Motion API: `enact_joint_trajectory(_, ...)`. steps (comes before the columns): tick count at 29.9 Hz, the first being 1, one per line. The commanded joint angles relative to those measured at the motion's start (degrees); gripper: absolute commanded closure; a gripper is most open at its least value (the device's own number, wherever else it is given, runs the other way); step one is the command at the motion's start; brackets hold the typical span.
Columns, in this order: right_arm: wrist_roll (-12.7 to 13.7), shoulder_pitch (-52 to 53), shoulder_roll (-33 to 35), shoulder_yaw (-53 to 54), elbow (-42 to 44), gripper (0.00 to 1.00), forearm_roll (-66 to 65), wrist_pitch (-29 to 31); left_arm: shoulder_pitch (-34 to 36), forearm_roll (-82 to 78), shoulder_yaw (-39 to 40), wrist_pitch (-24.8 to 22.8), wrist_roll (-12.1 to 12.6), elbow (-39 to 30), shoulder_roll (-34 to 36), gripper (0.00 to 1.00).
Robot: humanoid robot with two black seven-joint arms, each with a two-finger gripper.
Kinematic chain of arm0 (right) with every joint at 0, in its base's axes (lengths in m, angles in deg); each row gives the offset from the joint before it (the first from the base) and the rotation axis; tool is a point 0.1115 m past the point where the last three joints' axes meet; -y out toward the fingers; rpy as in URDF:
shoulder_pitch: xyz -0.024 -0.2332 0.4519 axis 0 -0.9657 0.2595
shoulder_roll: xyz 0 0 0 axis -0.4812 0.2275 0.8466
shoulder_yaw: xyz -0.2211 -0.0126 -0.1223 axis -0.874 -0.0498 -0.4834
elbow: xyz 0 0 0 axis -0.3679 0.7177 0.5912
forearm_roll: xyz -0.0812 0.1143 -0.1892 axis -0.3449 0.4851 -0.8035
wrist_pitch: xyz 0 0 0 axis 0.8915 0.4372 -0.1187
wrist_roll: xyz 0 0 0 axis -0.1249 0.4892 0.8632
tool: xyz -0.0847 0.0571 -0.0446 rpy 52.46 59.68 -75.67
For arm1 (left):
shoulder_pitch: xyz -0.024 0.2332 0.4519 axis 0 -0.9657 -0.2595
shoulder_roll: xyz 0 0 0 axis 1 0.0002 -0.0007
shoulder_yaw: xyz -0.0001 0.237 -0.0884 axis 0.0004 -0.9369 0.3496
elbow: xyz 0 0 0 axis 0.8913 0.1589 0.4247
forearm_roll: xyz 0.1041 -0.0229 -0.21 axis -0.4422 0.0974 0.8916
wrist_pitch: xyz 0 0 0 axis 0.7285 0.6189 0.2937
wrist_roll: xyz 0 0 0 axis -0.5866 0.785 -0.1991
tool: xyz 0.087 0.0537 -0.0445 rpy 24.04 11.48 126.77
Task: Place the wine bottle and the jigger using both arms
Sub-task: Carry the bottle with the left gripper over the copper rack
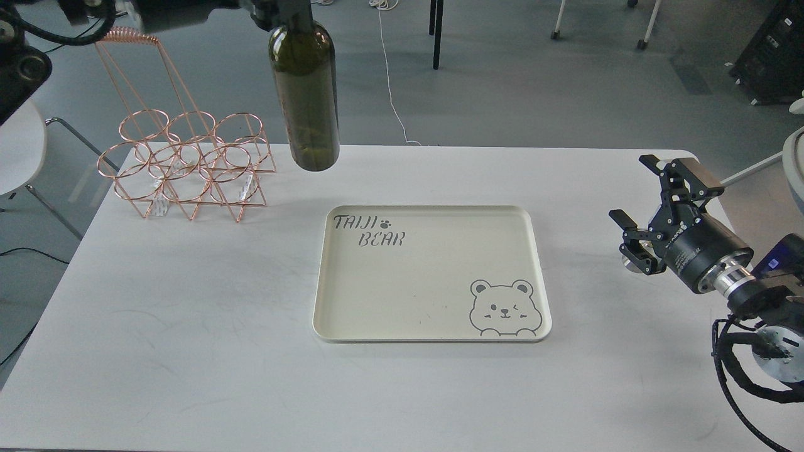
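Observation:
The wine bottle (305, 94), dark olive-green, hangs upright in the air above the table's back edge, left of the tray. Its neck runs off the top of the head view. My left gripper (284, 11) is at the top edge, mostly cut off, and holds the bottle by the neck. My right gripper (651, 193) is open and empty over the table's right side. Only a small silver bit of the jigger (625, 258) shows on the table behind the right gripper's lower finger.
A cream tray (433, 336) with a bear drawing lies mid-table with nothing on it. A copper wire bottle rack (188, 169) stands at the back left, just left of the hanging bottle. Chair legs and cables are on the floor behind.

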State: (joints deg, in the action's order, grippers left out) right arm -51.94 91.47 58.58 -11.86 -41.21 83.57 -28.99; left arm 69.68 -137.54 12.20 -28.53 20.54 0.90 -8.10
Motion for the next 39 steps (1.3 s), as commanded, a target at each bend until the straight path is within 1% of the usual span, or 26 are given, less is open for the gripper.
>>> enact_joint_trajectory(1, 0.0, 0.0, -0.01, 0.0, 0.0, 0.01, -0.08, 0.01, 1.29, -0.1, 0.0, 0.25, -0.02, 5.09, 1.15, 0.96)
enact_joint_trajectory(5, 0.0, 0.0, -0.01, 0.0, 0.0, 0.01, -0.08, -0.08, 1.47, -0.36, 0.0, 0.43, -0.02, 10.37, 1.94, 0.96)
enact_joint_trajectory(11, 0.0, 0.0, -0.01, 0.0, 0.0, 0.01, -0.08, -0.16, 0.94, -0.27, -0.52, 1.31, -0.02, 15.38, 1.94, 0.96)
enact_joint_trajectory(17, 0.0, 0.0, -0.01, 0.0, 0.0, 0.01, -0.08, -0.25, 0.85, 0.17, -4.03, 5.0, -0.02, 17.67, 1.32, 0.96)
enact_joint_trajectory(22, 0.0, -0.09, -0.01, -0.09, 0.0, 0.01, -0.08, -0.25, 0.85, 3.5, -7.29, 6.67, -0.02, 18.64, 1.06, 0.95)
enact_joint_trajectory(27, 0.0, -0.09, -0.01, 0.0, 0.0, 0.01, -0.08, -0.25, 0.59, 3.86, -8.08, 6.94, -0.02, 19.43, 0.88, 0.95)
enact_joint_trajectory(32, 0.0, -0.18, 0.08, -0.09, 0.0, 0.01, -0.08, -0.25, 0.59, 3.95, -9.93, 8.17, -0.02, 20.13, 0.71, 0.95)
enact_joint_trajectory(39, 0.0, -0.18, -0.01, -0.17, 0.0, 0.01, -0.08, -0.25, 0.5, 3.86, -10.02, 8.17, -0.02, 20.22, 0.88, 0.95)
